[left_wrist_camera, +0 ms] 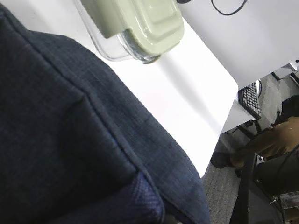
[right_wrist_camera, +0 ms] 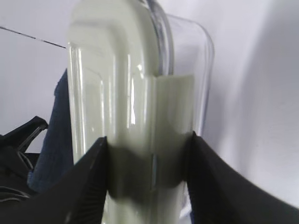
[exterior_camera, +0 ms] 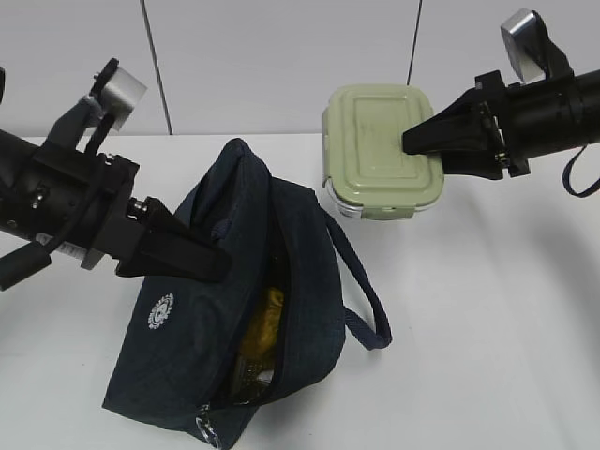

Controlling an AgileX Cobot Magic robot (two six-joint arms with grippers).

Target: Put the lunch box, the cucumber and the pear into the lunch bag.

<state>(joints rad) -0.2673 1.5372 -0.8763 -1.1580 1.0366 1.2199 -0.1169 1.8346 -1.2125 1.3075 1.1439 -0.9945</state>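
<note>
The navy lunch bag (exterior_camera: 178,347) lies on the white table with its zipper mouth gaping towards the right. My left gripper (exterior_camera: 221,263) is shut on the fabric by that mouth. In the left wrist view bag cloth (left_wrist_camera: 70,140) fills much of the frame and hides the fingers. Something yellow, the pear (exterior_camera: 265,314), shows inside the mouth. I cannot make out the cucumber. My right gripper (exterior_camera: 414,150) (right_wrist_camera: 147,149) is shut on one short end of the sage-lidded lunch box (exterior_camera: 375,141) (right_wrist_camera: 126,93) and holds it in the air, up and to the right of the bag. The lunch box (left_wrist_camera: 140,23) also tops the left wrist view.
A loop handle (exterior_camera: 361,300) of the bag trails on the table (exterior_camera: 487,328) to the right. The table's edge (left_wrist_camera: 219,135) drops off to a floor with a keyboard (left_wrist_camera: 250,100) and chair legs. A panelled wall stands behind.
</note>
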